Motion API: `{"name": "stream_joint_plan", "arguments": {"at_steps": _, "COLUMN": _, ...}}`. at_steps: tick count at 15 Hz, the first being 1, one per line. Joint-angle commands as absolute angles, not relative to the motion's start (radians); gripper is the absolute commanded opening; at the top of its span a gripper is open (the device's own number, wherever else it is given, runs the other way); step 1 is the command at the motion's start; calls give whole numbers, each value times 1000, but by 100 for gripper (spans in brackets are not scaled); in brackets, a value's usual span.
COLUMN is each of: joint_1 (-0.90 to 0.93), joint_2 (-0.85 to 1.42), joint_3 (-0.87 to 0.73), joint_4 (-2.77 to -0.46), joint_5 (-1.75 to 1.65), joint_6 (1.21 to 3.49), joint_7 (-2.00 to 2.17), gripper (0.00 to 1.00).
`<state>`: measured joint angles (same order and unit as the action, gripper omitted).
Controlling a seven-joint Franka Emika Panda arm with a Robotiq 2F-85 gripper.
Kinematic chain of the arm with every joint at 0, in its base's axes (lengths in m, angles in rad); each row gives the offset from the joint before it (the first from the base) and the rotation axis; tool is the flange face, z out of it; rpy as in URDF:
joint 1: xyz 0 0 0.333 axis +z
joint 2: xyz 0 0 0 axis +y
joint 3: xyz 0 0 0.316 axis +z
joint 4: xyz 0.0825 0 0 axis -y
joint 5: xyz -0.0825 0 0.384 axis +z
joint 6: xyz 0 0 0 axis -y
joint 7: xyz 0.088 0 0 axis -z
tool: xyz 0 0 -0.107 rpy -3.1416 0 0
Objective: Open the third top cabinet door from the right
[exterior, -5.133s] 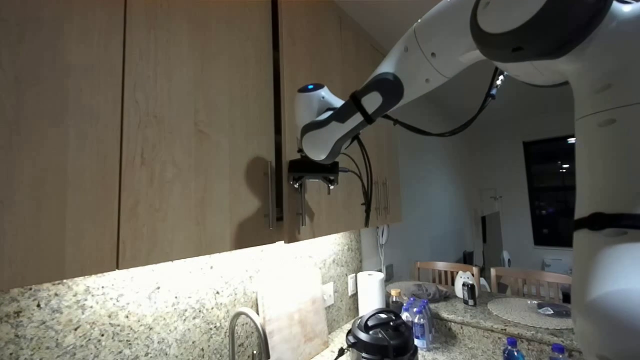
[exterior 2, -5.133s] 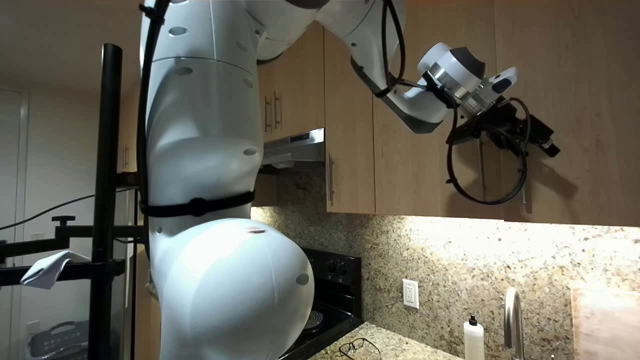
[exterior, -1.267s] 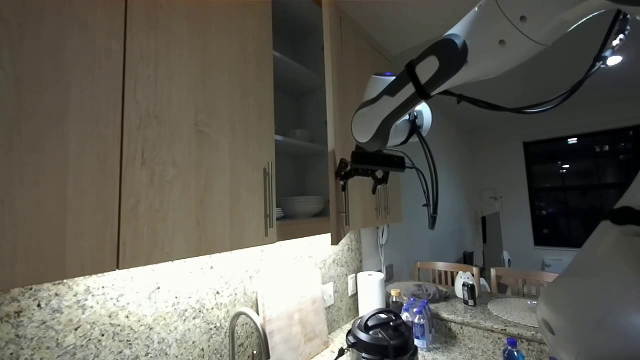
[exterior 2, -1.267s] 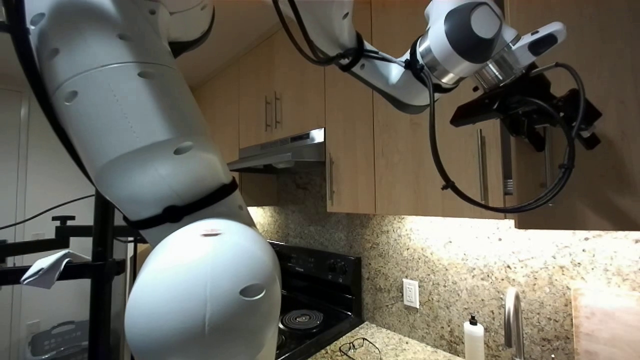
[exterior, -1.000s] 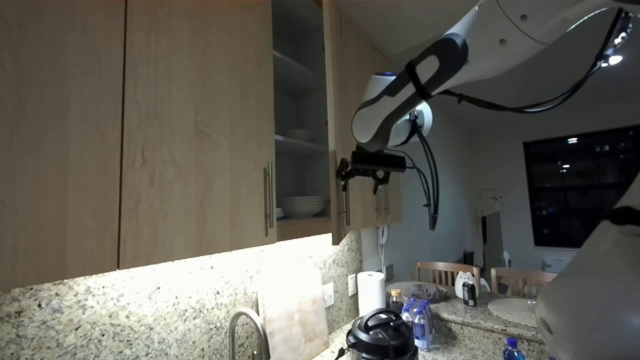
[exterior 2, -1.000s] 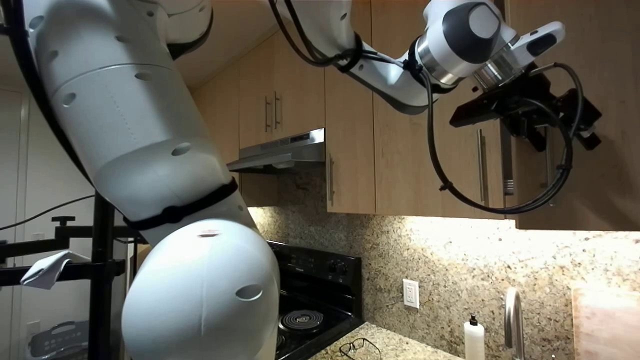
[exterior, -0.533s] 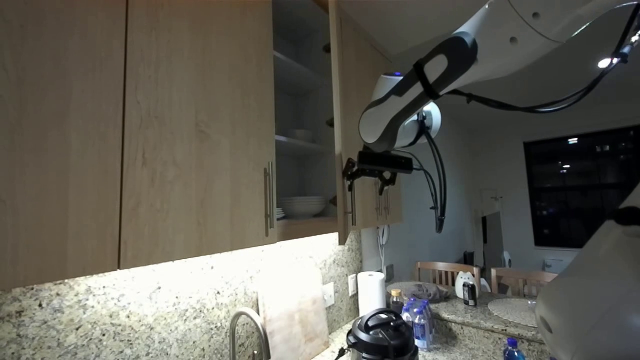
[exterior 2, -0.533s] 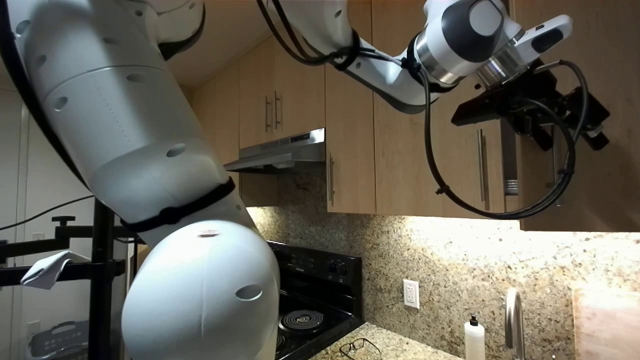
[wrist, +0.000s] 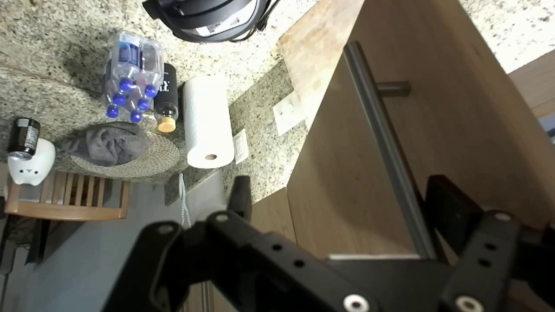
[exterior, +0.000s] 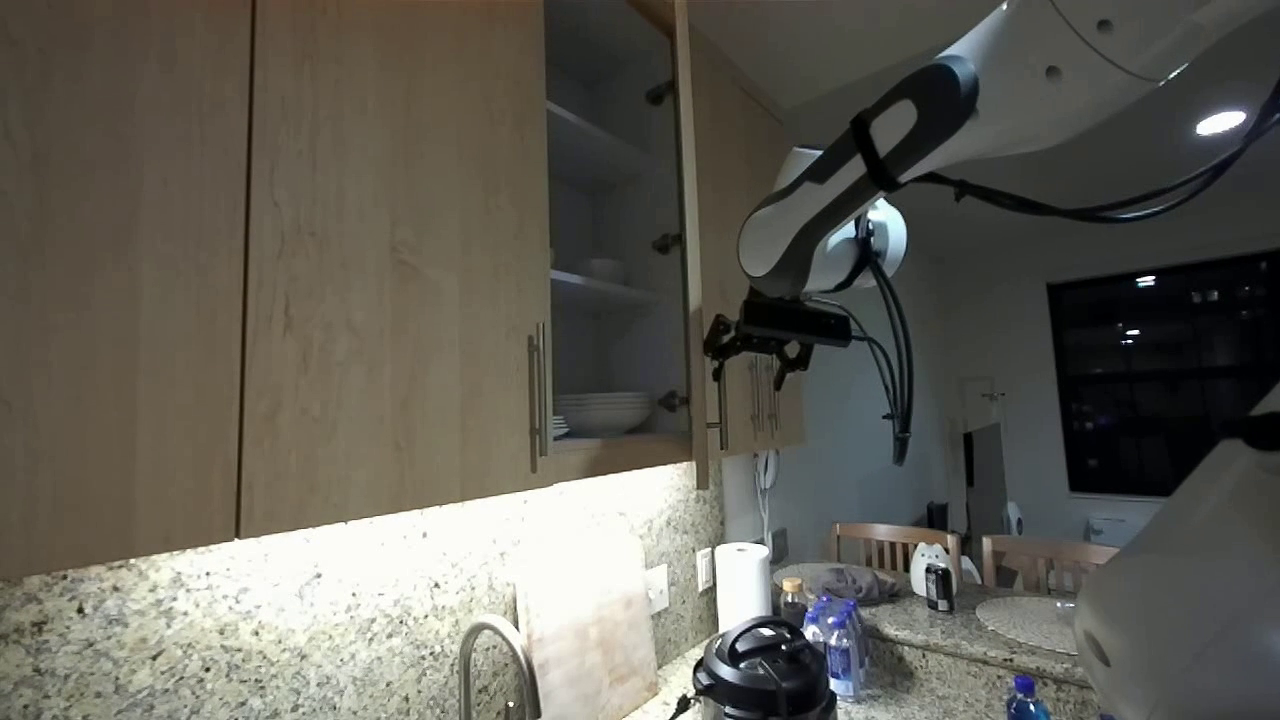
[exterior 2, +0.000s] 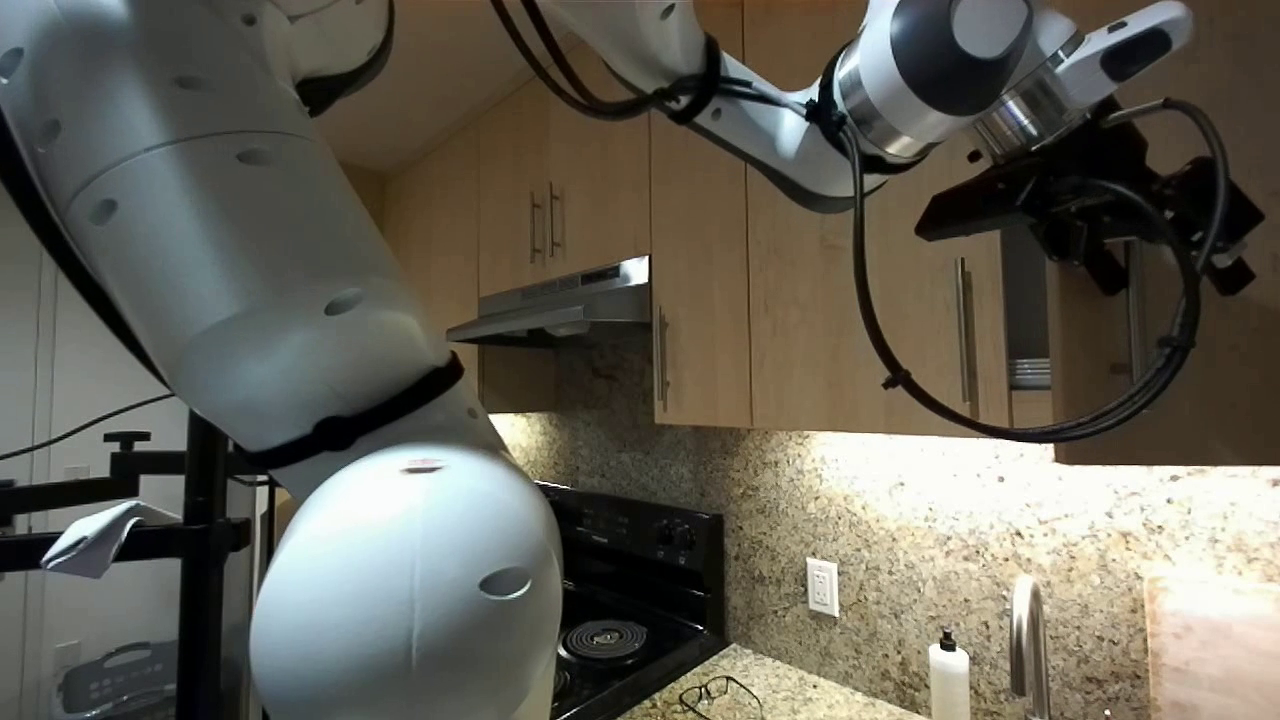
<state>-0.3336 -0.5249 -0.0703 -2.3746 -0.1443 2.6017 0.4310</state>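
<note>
The black two-finger gripper (wrist: pixel 345 197) has jaws wide apart, clamping nothing; between them, just beside one finger (wrist: pixel 453 206), contact unclear, the grey metal bar handle (wrist: pixel 389 149) runs upright on the half-opened pale wooden cabinet door (wrist: pixel 459 130). The next pull probably needs this finger.

In an exterior view you have a white pump bottle (exterior 2: pixel 948 682) near the steel faucet (exterior 2: pixel 1021 640), glasses (exterior 2: pixel 716 684) on the speckled tabletop (exterior 2: pixel 805 692), and a black stove (exterior 2: pixel 660 595) below the range hood (exterior 2: pixel 585 300). In both exterior views a pale cutting board (exterior: pixel 590 635) stands against the wall (exterior: pixel 350 620). Your wrist view shows a paper towel roll (wrist: pixel 207 117) beside an orange-capped bottle (wrist: pixel 166 97), and next to that, blue-capped water bottles (wrist: pixel 132 73). You'll see a grey cloth (wrist: pixel 115 145) on a round mat (wrist: pixel 167 156), and a dark can (wrist: pixel 24 136) by a white cat figure (wrist: pixel 34 167).
</note>
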Motion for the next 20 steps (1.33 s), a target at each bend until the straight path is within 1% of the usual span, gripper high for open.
{"name": "stream_joint_plan", "arguments": {"at_steps": 1, "joint_1": -433, "joint_2": -537, "joint_3": -134, "joint_4": -2369, "joint_5": -193, "joint_6": 2564, "joint_7": 344, "gripper": 100}}
{"name": "stream_joint_plan", "arguments": {"at_steps": 6, "joint_1": -387, "joint_2": -545, "joint_3": -211, "joint_4": -2362, "joint_5": -140, "joint_6": 2545, "joint_7": 189, "gripper": 100}}
{"name": "stream_joint_plan", "arguments": {"at_steps": 10, "joint_1": -302, "joint_2": -566, "joint_3": -344, "joint_4": -2333, "joint_5": -69, "joint_6": 2460, "joint_7": -49, "gripper": 100}}
{"name": "stream_joint_plan", "arguments": {"at_steps": 11, "joint_1": -293, "joint_2": -566, "joint_3": -396, "joint_4": -2314, "joint_5": -56, "joint_6": 2423, "joint_7": -126, "gripper": 100}}
{"name": "stream_joint_plan", "arguments": {"at_steps": 15, "joint_1": -162, "joint_2": -549, "joint_3": -714, "joint_4": -2183, "joint_5": -84, "joint_6": 2259, "joint_7": -449, "gripper": 100}}
{"name": "stream_joint_plan", "arguments": {"at_steps": 17, "joint_1": -156, "joint_2": -514, "joint_3": -786, "joint_4": -2119, "joint_5": -24, "joint_6": 2206, "joint_7": -598, "gripper": 100}}
{"name": "stream_joint_plan", "arguments": {"at_steps": 20, "joint_1": -95, "joint_2": -493, "joint_3": -881, "joint_4": -2043, "joint_5": -5, "joint_6": 2153, "joint_7": -701, "gripper": 100}}
